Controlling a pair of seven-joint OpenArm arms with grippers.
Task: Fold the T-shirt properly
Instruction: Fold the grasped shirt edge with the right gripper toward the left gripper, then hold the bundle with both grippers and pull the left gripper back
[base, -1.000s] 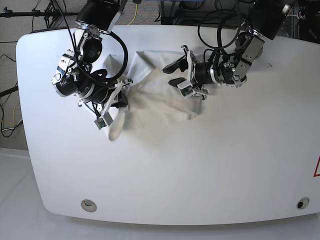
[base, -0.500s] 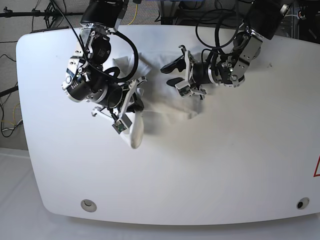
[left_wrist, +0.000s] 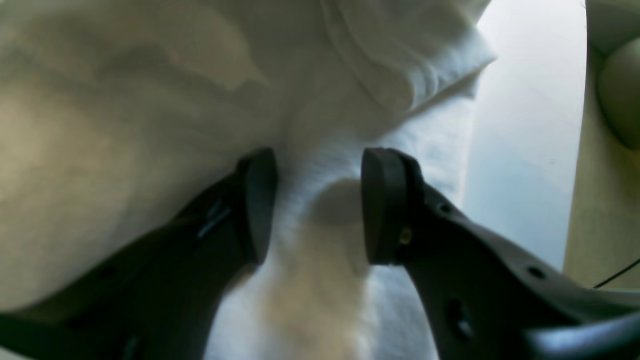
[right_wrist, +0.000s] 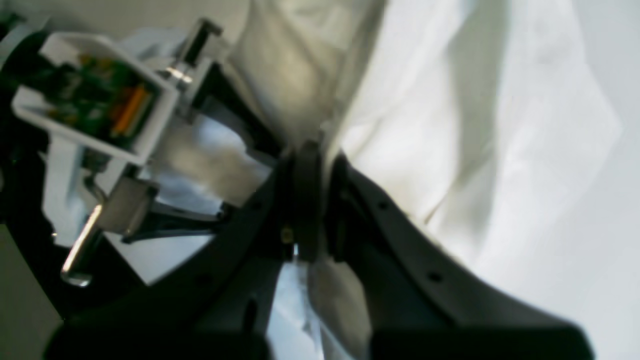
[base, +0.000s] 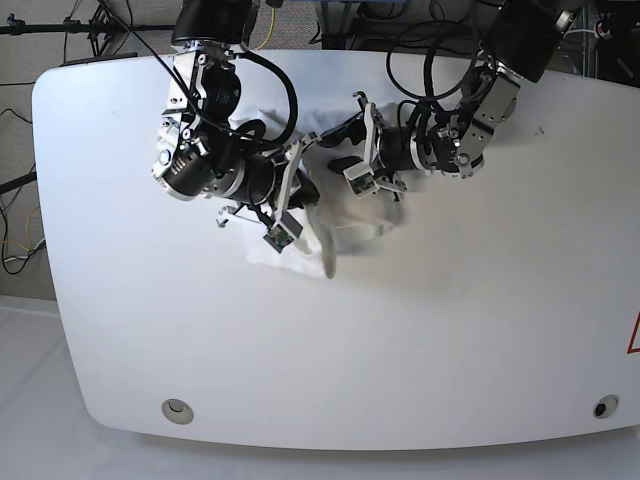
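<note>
So in the left wrist view the left gripper (left_wrist: 317, 205) has its 2 dark pads spread apart, with a ridge of the white T-shirt (left_wrist: 200, 85) running up between them; the cloth fills most of the shot and bunches into a rolled edge at upper right, and there's a visible gap on each side of the pads so it isn't pinching anything. A strip of the pale table (left_wrist: 520, 150) shows down the right side. Over in the right wrist view the right gripper (right_wrist: 317, 200) is clamped tight on a fold of the T-shirt (right_wrist: 450, 125), jaws basically touching with fabric squeezed between them and hanging out both above and below the tips. The rest of the shirt drapes off to the right in soft creases, and the other arm's camera housing with a green circuit board (right_wrist: 95, 100) sits just left of it. In the base view both arms crowd together near the top middle of the white table (base: 450, 350), and the T-shirt (base: 350, 215) is a crumpled heap between and under them, with 1 blurry flap trailing down toward the table's middle. No print visible from here, just white cloth.
</note>
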